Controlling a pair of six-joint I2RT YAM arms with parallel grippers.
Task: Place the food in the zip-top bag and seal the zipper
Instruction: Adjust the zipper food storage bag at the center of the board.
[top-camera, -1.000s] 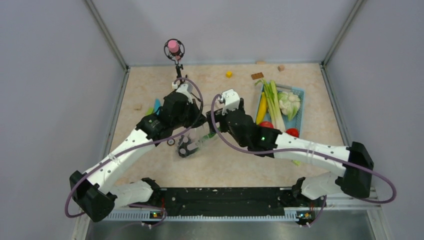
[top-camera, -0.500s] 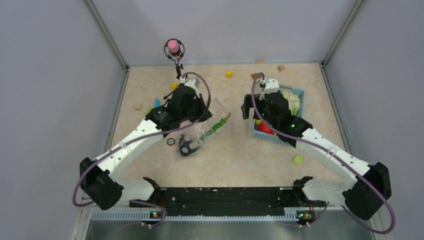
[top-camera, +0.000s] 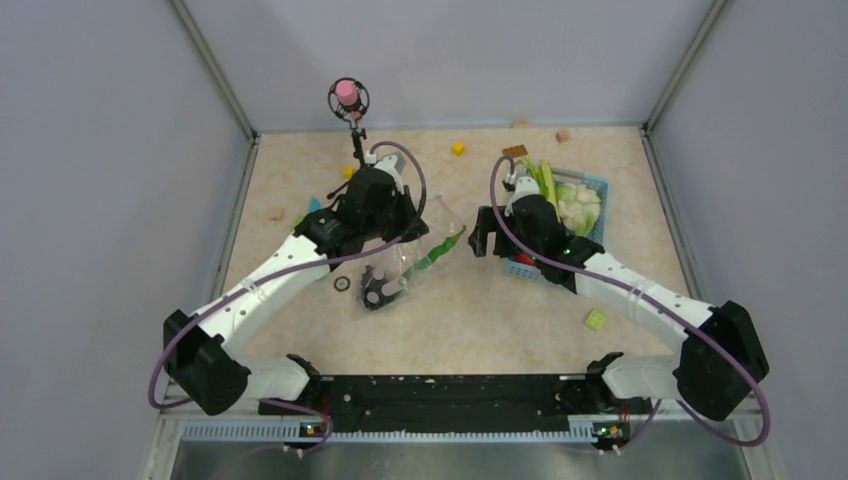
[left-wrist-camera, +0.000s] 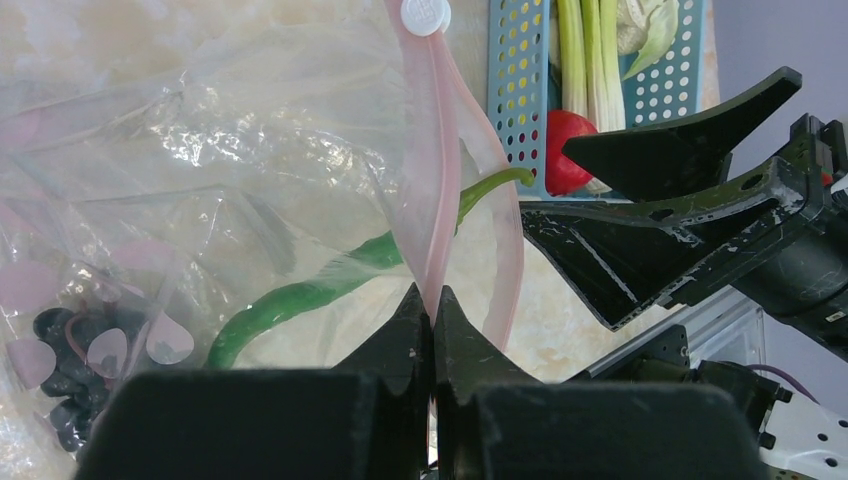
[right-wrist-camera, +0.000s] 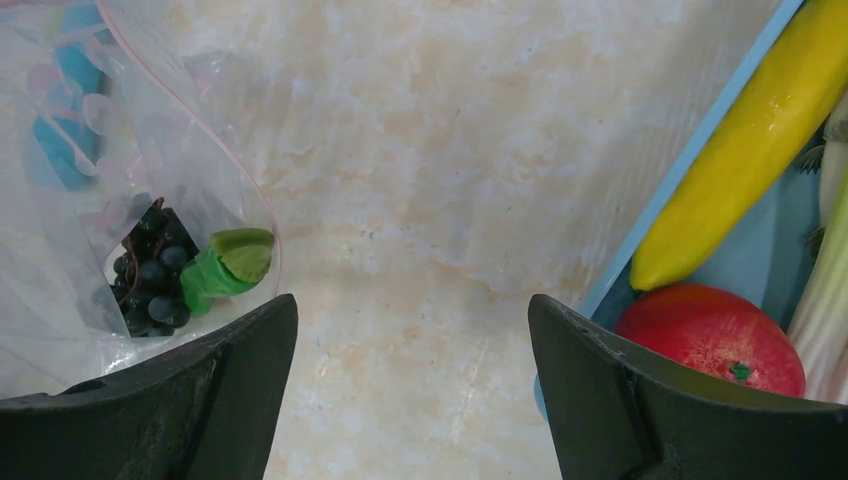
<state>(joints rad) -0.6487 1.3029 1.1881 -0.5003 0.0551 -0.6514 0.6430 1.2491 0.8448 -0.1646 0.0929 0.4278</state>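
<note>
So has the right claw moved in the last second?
Yes. The right gripper moved rightward, away from the zip-top bag, to the left edge of the blue basket.

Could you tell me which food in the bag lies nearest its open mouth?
The green pod: its stem reaches the pink zipper, while the dark grape bunch sits deep at the bag's closed end.

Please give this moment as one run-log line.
left pincer: shut on zipper | right pincer: open | zip-top bag: grape bunch inside, green pod at mouth
</note>
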